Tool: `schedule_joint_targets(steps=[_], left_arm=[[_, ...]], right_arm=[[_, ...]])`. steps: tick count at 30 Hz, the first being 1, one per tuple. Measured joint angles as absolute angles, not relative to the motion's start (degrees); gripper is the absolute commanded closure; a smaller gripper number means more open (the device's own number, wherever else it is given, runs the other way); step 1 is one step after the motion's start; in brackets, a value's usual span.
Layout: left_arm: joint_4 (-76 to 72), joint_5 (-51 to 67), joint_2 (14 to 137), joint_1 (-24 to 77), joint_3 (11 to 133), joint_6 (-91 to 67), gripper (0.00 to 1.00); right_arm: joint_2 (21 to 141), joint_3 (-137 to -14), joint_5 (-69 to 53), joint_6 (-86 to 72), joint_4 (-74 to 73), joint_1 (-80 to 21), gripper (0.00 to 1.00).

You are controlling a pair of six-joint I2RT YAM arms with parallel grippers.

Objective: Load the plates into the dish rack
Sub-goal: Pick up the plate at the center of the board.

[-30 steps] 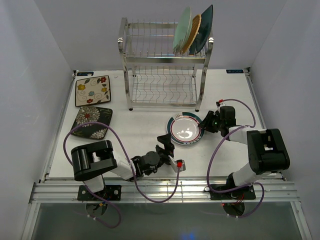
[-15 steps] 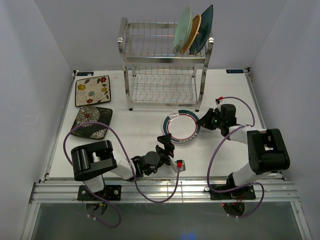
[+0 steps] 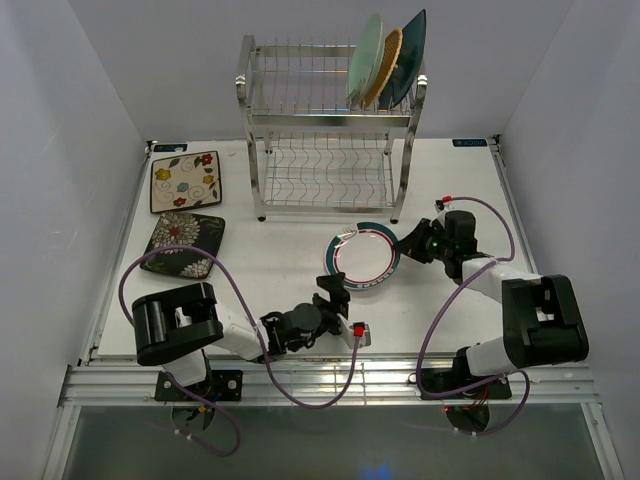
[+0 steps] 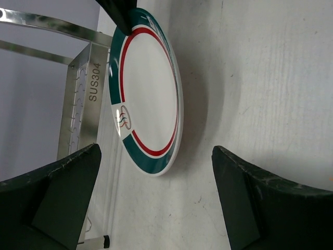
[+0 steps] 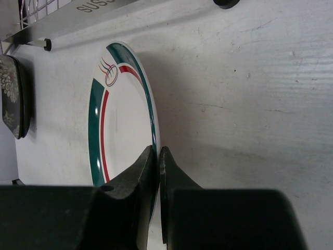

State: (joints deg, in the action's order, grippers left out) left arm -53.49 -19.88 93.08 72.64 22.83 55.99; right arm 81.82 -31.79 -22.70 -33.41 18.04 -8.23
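My right gripper (image 3: pixel 404 243) is shut on the right rim of the white plate with the teal and red striped rim (image 3: pixel 362 256), which is tilted up off the table in front of the dish rack (image 3: pixel 325 125). The plate also shows in the right wrist view (image 5: pixel 122 120) and the left wrist view (image 4: pixel 148 88). The gripper (image 5: pixel 157 156) pinches its edge. My left gripper (image 3: pixel 335 290) is open and empty, just near of the plate. A pale green (image 3: pixel 364 58), a woven tan (image 3: pixel 385 68) and a teal plate (image 3: pixel 407 55) stand in the rack's top tier.
A cream floral rectangular plate (image 3: pixel 186 181) and a dark floral plate (image 3: pixel 184 243) lie flat at the table's left. The rack's lower shelf (image 3: pixel 325 178) holds nothing. The rack's steel base rail (image 4: pixel 91 99) is just behind the held plate.
My right gripper has lifted the striped plate's right rim, tipping it from flat to tilted and shifting it slightly left. The left gripper has stayed put.
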Motion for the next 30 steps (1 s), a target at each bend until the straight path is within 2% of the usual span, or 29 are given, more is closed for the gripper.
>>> schedule_joint_targets(steps=[11,15,18,24,30], left_arm=[[-48.77,-18.55,94.19,74.91,25.41,51.99,0.02],[-47.03,-18.5,94.43,75.16,26.76,50.87,0.12],[-46.48,-18.55,94.43,75.16,27.07,50.48,0.14],[-46.13,-18.65,94.43,75.18,27.18,50.22,0.24],[-45.43,-19.42,94.94,75.18,28.29,50.22,0.37]], right_arm=[[78.52,-30.96,-22.52,-38.65,16.16,-10.22,0.92],[76.84,-30.92,-22.22,-39.07,15.86,-10.92,0.92],[75.26,-30.81,-21.85,-39.24,15.25,-11.46,0.92],[73.45,-30.11,-21.54,-39.51,14.37,-12.6,0.92],[73.45,-30.11,-21.04,-39.53,13.32,-13.98,0.92]])
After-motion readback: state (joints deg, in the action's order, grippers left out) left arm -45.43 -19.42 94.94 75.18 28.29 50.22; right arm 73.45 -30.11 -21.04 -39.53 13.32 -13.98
